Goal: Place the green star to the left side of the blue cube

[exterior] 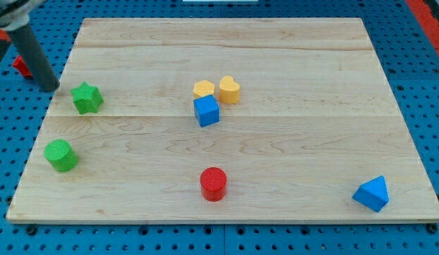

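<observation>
A small green star-shaped block (87, 98) is lying near the left edge of a pale wooden board (290, 57), well apart from the blue cube (206, 111) sitting near the board's middle to the view's right. The arm's straight dark rod is slanting down from the view's top left, and its tip (52, 89) is resting just beside the star on its left; the rod carries no claw, so nothing is being held. Touching the cube's top side are a yellow hexagonal block (203, 89) and a yellow heart-shaped block (229, 90), while a green cylinder (61, 156) is sitting below the star, a red cylinder (213, 184) near the bottom centre, a blue wedge-like block (372, 194) at the bottom right, and a red block (21, 66), partly hidden, off the board behind the rod.
</observation>
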You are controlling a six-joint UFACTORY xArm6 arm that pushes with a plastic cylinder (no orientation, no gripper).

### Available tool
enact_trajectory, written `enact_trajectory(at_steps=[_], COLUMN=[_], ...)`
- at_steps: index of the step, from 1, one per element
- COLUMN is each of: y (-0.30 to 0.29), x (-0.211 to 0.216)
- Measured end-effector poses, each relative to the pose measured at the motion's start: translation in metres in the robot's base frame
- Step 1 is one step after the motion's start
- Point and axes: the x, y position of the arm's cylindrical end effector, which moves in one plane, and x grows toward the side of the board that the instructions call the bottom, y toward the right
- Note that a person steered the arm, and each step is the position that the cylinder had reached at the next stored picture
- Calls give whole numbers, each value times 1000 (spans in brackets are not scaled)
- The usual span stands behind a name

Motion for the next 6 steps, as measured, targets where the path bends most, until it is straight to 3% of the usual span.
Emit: enact_trajectory(at_steps=[2, 3, 5, 6], y=[117, 75, 189, 141], x=[42, 62, 75, 121])
